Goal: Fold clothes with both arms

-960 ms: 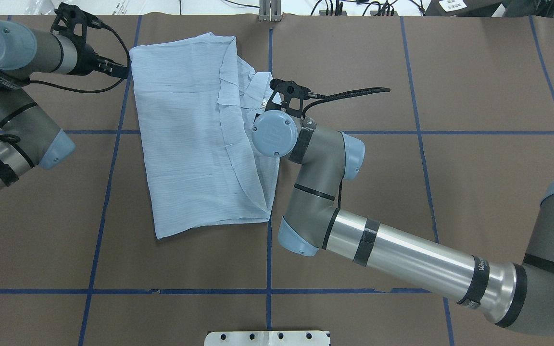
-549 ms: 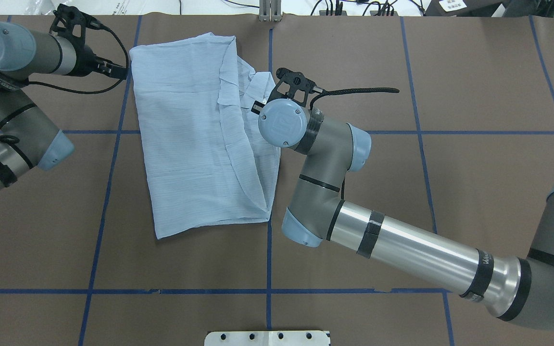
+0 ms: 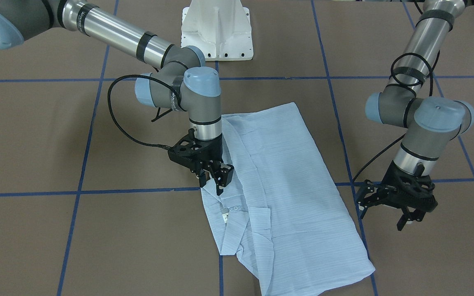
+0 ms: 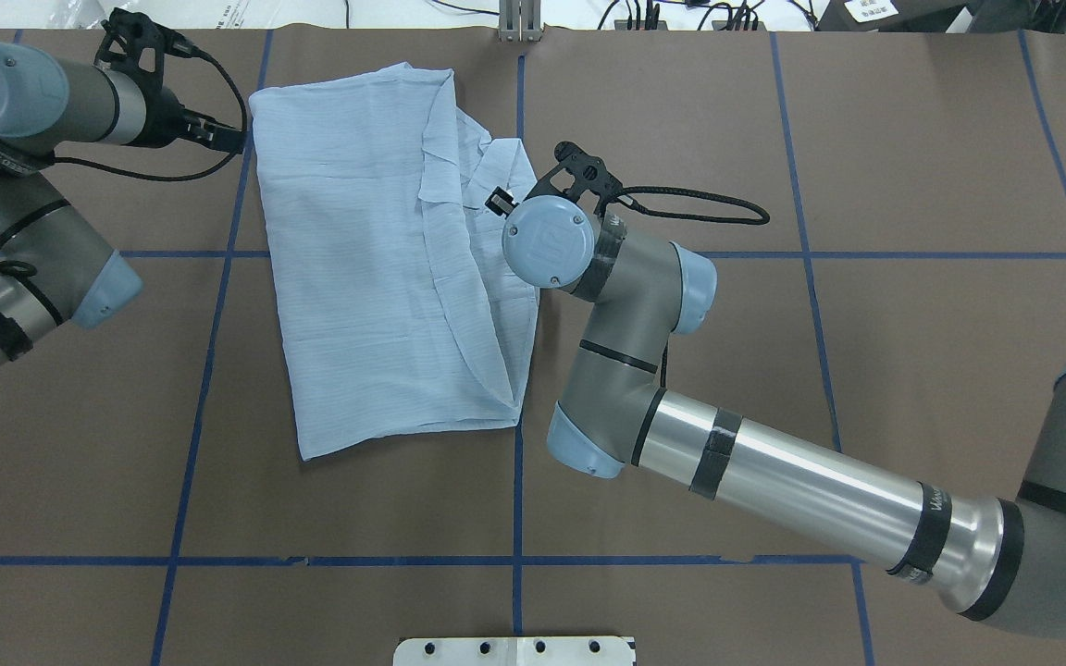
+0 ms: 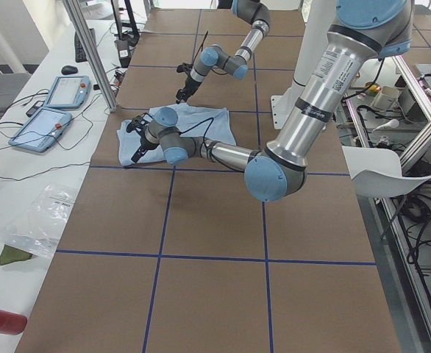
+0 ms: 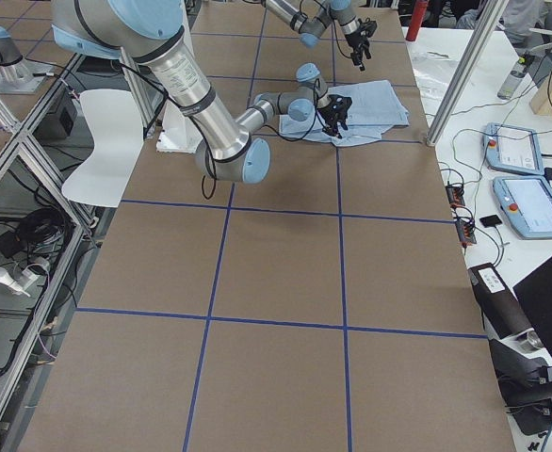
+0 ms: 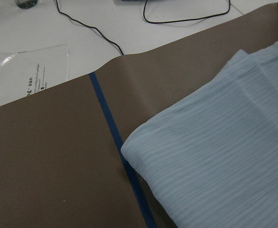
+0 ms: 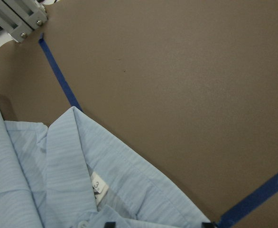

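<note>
Pale-blue and thin, the shirt [image 4: 357, 268] is laid half folded on the brown desk [image 4: 774, 370]. Its long side is pointed away from the robot, and the collar [image 8: 58, 142] is at the far end. The right tool [image 3: 213, 179] is held just above the collar at the shirt's right edge, with its fingers apart and nothing gripped. The left tool [image 3: 383, 217] is also held wide and empty, just beside the far left corner but not touching it. With both tools at the far end, that end could likely be picked up and brought toward the near end.
</note>
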Controlling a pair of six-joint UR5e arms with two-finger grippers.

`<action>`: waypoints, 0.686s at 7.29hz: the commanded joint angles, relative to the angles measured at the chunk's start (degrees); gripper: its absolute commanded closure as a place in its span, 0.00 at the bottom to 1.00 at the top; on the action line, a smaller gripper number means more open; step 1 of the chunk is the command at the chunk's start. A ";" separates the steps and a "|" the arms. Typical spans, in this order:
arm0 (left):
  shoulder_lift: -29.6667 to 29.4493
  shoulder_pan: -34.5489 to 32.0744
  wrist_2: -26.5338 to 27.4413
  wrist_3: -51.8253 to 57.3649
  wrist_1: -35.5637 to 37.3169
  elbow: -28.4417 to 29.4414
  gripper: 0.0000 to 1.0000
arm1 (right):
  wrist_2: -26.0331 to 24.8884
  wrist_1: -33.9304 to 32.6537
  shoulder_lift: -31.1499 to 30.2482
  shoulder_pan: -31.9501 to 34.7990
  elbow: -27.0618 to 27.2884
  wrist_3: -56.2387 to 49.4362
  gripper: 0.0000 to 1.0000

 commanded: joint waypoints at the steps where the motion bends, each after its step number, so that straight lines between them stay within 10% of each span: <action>1: 0.00 0.00 0.00 0.00 0.00 0.02 0.00 | -0.40 -0.02 -0.09 -0.48 -1.40 2.01 0.30; 5: 0.00 0.00 0.00 0.00 0.00 0.10 0.00 | -0.67 -1.50 0.43 -0.75 -2.12 2.01 0.31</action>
